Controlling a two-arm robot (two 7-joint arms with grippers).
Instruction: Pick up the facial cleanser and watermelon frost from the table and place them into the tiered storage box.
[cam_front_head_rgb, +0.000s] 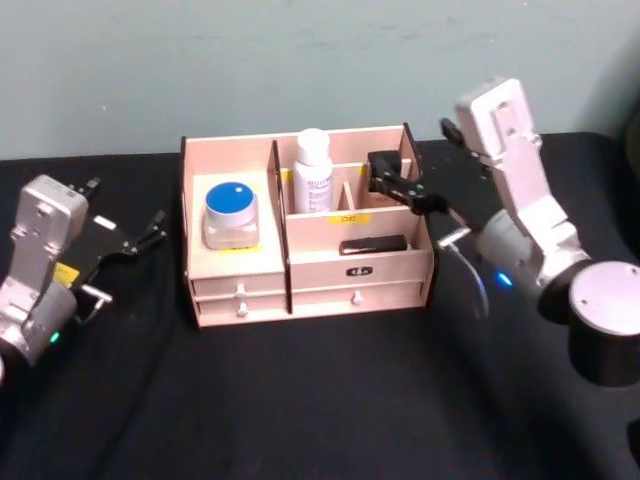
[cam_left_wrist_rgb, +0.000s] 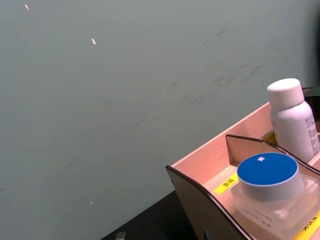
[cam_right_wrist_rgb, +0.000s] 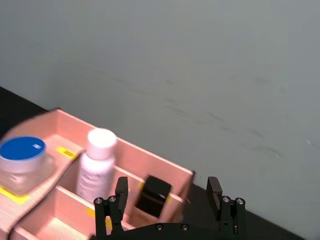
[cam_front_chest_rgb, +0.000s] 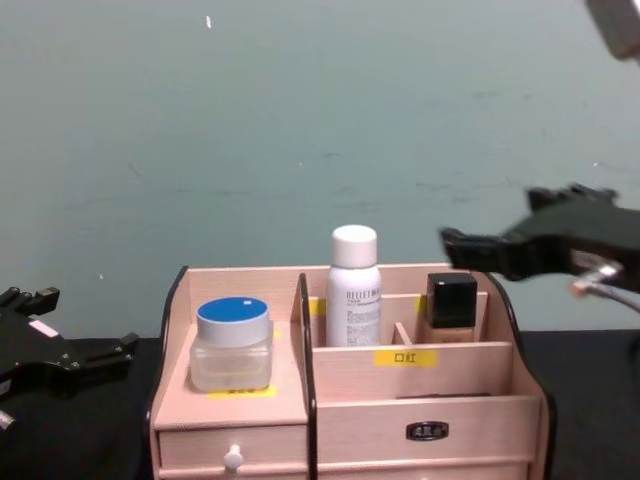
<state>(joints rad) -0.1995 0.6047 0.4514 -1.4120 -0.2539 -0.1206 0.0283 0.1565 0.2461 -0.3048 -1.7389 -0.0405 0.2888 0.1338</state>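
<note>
Facial cleanser (cam_front_head_rgb: 313, 171) and watermelon frost (cam_front_head_rgb: 231, 214), one each, stand in the tiered storage box (cam_front_head_rgb: 330, 272).

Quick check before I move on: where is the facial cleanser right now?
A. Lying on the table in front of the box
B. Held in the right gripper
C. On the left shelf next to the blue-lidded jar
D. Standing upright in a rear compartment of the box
D. The facial cleanser stands upright in a rear compartment of the tiered storage box, while the right gripper hovers open and empty above the box's right side.
</note>
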